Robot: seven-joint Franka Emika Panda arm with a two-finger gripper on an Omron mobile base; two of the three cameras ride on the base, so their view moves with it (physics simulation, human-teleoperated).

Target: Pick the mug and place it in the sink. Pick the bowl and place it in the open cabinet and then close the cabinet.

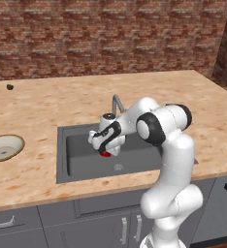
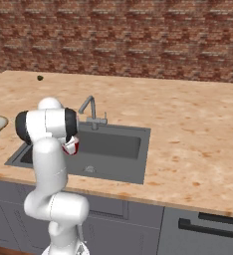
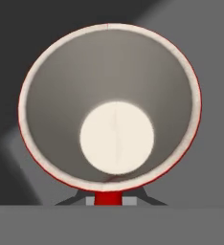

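Note:
The red mug (image 1: 105, 155) hangs low over the dark grey sink (image 1: 81, 162), just in front of the tap (image 1: 116, 102). My gripper (image 1: 105, 150) points down and is shut on the mug's handle. The right base view has the mug (image 2: 71, 147) peeking out beside my arm at the left end of the sink (image 2: 116, 144). From the hand view I look straight down into the mug (image 3: 116, 136), its white inside open, with the gripper (image 3: 109, 198) clamped on its handle. The cream bowl (image 1: 4, 147) sits on the counter left of the sink. The cabinet is out of view.
A small dark lump (image 1: 10, 87) lies on the counter at the far left near the brick wall. The tan counter (image 1: 183, 97) stretches wide to the right of the sink. Grey base cabinets (image 1: 105, 223) run below the front edge.

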